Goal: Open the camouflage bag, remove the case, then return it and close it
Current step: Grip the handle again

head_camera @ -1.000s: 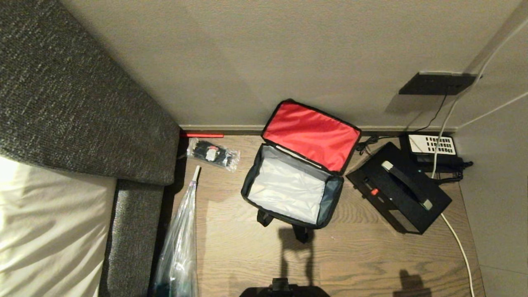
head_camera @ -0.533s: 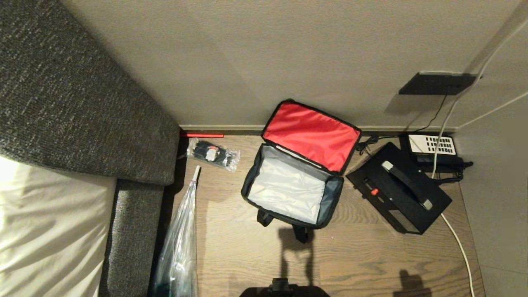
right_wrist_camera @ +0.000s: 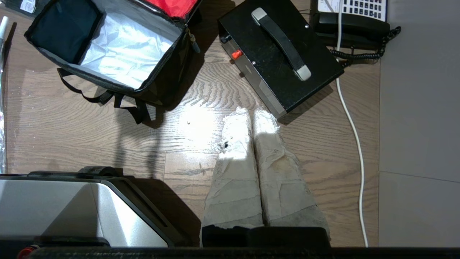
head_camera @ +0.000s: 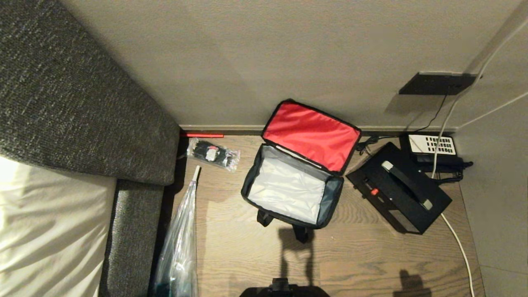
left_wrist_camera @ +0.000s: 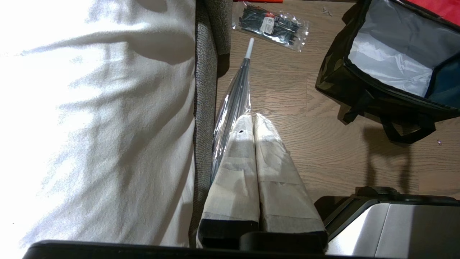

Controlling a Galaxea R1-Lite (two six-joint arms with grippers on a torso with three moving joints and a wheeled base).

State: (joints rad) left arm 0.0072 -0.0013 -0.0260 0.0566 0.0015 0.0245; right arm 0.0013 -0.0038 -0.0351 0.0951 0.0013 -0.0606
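red lining shows on the open camouflage bag [head_camera: 288, 187], the case [head_camera: 398, 187] sits beside it on the floor, nothing has moved, and both pinched-together grippers, left [left_wrist_camera: 253, 119] and right [right_wrist_camera: 251, 114], leave you the return.

Head cam overhead; both wrist cams, seemingly lower, share bag [head_camera: 293, 187].

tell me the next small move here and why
Probably reach the right gripper, shut and empty above the floor, toward the case handle. The camouflage bag lies open and empty, and the case sits on the floor to its right, so it has to go back in.
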